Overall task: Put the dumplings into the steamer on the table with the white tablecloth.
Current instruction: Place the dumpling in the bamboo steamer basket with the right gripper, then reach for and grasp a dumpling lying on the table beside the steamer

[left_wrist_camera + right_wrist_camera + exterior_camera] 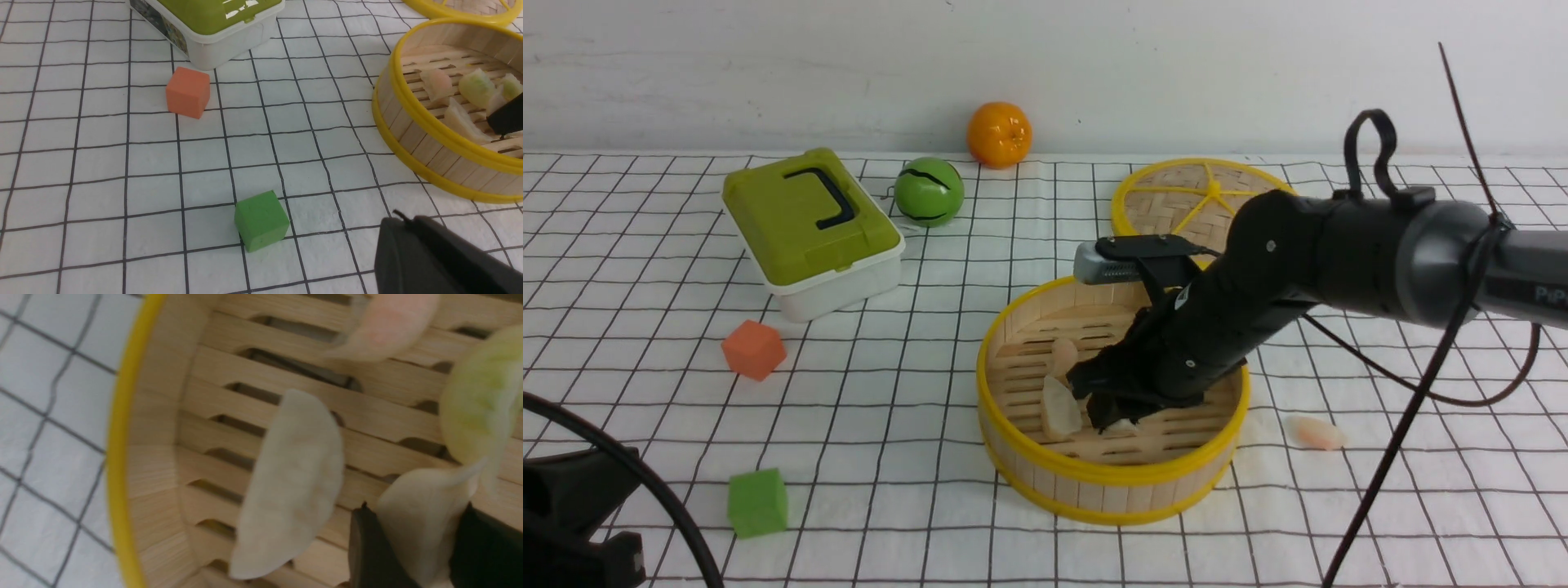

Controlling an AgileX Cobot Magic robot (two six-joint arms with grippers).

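The right arm (1339, 245) reaches in from the right and slopes down into the steamer (1111, 482), its gripper (425, 559) clamped on a cream-white dumpling (421, 506) over the slatted floor (a pinkish dumpling (1315, 433) lies outside on the white tablecloth (890, 392)), while the left gripper is nearly shut and empty.

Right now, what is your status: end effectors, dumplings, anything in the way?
Right end effector inside steamer, shut on white dumpling. Left end effector nearly shut, empty. One pink dumpling outside, on cloth. Nothing blocks it.
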